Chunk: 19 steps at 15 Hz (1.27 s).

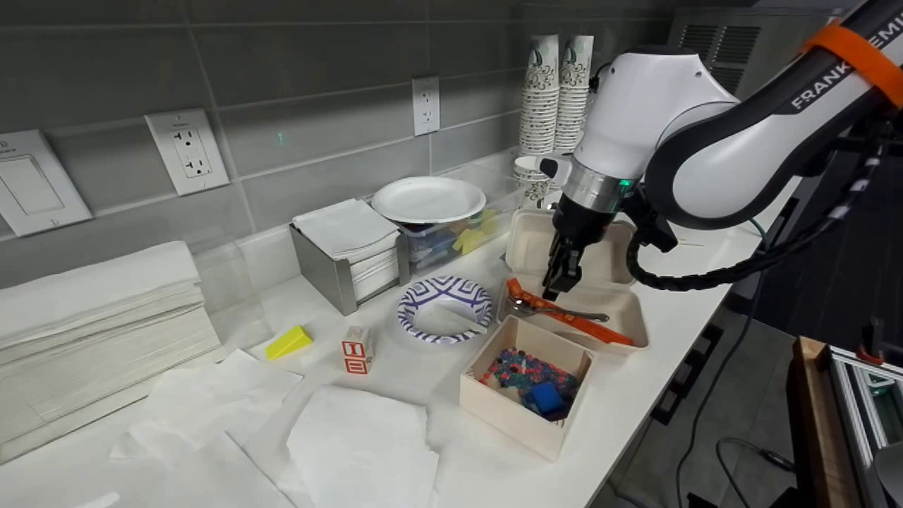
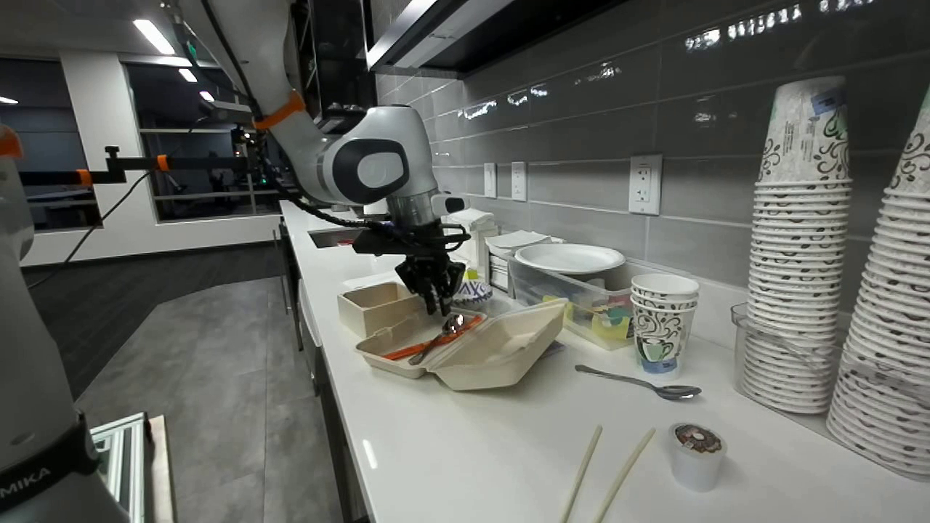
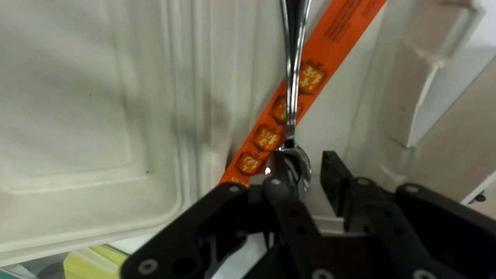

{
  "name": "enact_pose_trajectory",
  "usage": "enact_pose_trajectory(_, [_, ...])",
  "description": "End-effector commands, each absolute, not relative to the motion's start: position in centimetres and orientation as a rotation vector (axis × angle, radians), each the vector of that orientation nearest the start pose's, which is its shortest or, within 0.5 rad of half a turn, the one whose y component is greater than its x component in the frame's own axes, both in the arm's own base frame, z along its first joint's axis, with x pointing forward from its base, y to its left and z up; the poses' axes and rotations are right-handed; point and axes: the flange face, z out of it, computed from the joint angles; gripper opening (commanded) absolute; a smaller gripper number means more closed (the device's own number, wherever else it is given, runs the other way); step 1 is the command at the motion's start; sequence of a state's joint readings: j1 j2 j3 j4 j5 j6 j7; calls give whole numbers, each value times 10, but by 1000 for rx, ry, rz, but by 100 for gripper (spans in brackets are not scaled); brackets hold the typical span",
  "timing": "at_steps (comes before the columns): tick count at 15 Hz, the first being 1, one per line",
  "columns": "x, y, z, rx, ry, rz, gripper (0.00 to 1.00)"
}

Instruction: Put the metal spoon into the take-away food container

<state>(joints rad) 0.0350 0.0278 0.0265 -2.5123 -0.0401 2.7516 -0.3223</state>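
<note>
— What does your feed give on the surface (image 2: 472, 450)?
— The take-away clamshell container (image 2: 479, 356), its lid tipped back in both exterior views.
— And your end effector (image 3: 303, 172)?
— I have it over the container's base, released: on my wrist view the fingers stand apart.
— Beside the container?
— A pale box (image 1: 504, 413) of colourful bits (image 1: 522, 370), just beside it; whether they touch I can't tell. A blue-patterned paper bowl (image 1: 443, 288) sits near it.
— Inside it?
— A long orange printed packet (image 3: 316, 77) lies slantwise in the container's base. The metal spoon (image 3: 291, 116) lies in there, across the packet, its rounded end below the fingers; contact with them I can't judge.
— Anything smaller?
— A second spoon (image 2: 662, 389) lies past the container's lid, and a coffee pod (image 2: 697, 457) farther out.
</note>
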Motion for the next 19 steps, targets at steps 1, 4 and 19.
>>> enact_pose_trajectory(1, [477, 30, 320, -3134, -607, -341, 63])
enact_pose_trajectory(4, [468, 27, 351, -3192, -515, -349, 85])
enact_pose_trajectory(19, [437, 18, 442, -3305, -204, -402, 100])
